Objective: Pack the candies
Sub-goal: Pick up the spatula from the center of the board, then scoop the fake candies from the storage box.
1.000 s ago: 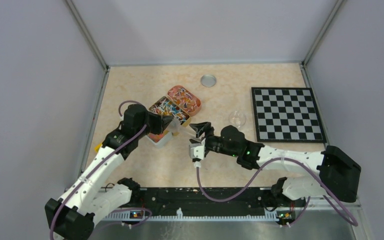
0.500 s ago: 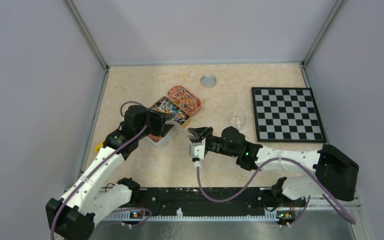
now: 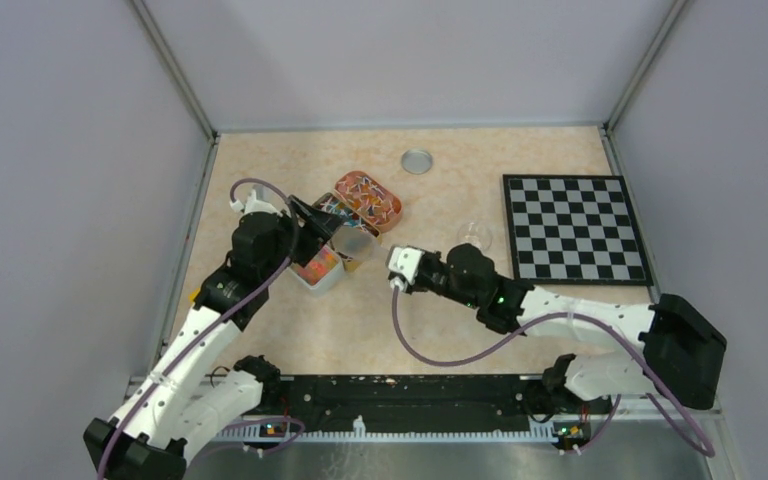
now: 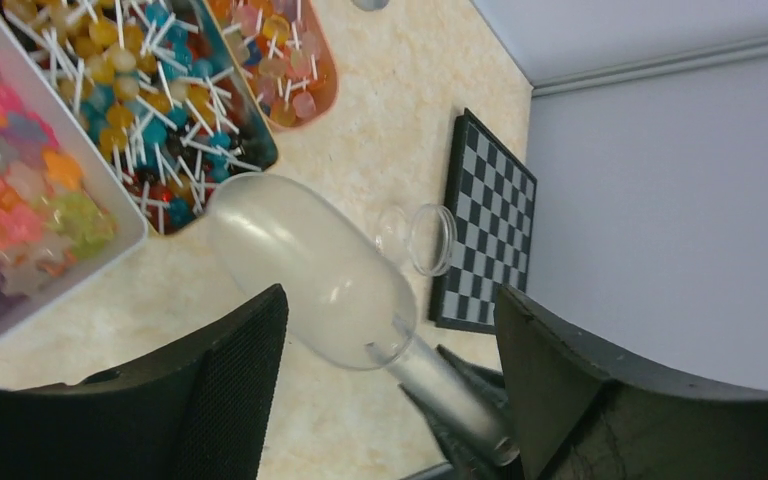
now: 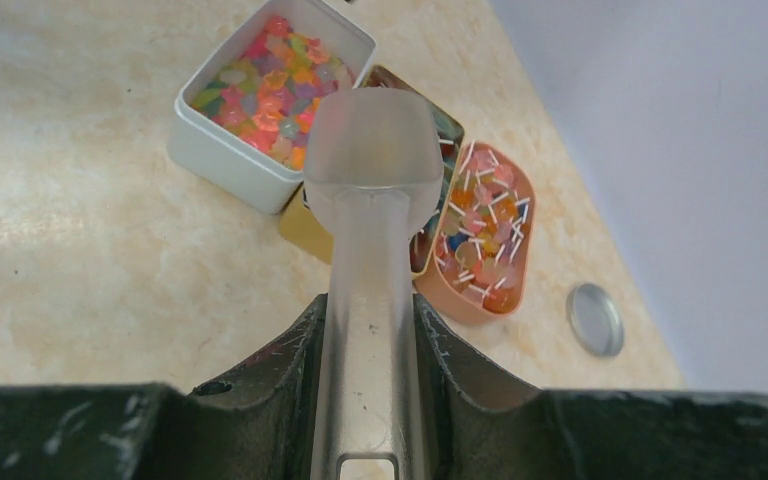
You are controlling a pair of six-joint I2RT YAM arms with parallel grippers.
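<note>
left gripper [image 3: 316, 216]: jaws spread wide, nothing in them; hangs above the cluster of trays.
white tray [image 5: 225, 165]: nearest of three trays, rectangular, flat on the table [image 3: 460, 170].
candies [image 5: 265, 80]: all in the white tray, filling it close to the rim; small pieces in pink, orange, yellow and green.
dark tray [image 5: 303, 232]: touching the white tray's far side; holds lollipops with white sticks.
orange tray [image 5: 452, 300]: rounded, just beyond the dark tray; also holds lollipops.
scoop [image 5: 372, 130]: frosted, translucent; bowl raised over the near edge of the dark tray, just beside the white tray. In the left wrist view the bowl shows between the left fingers; contact cannot be told.
right gripper [image 5: 368, 310]: clamped on the scoop's handle, a finger on each side.
lid [image 3: 417, 160]: round, metal, lying alone near the far edge.
jar [image 4: 422, 238]: small, clear, standing between the trays and the chessboard.
chessboard [image 3: 575, 228]: flat at the right of the table.
</note>
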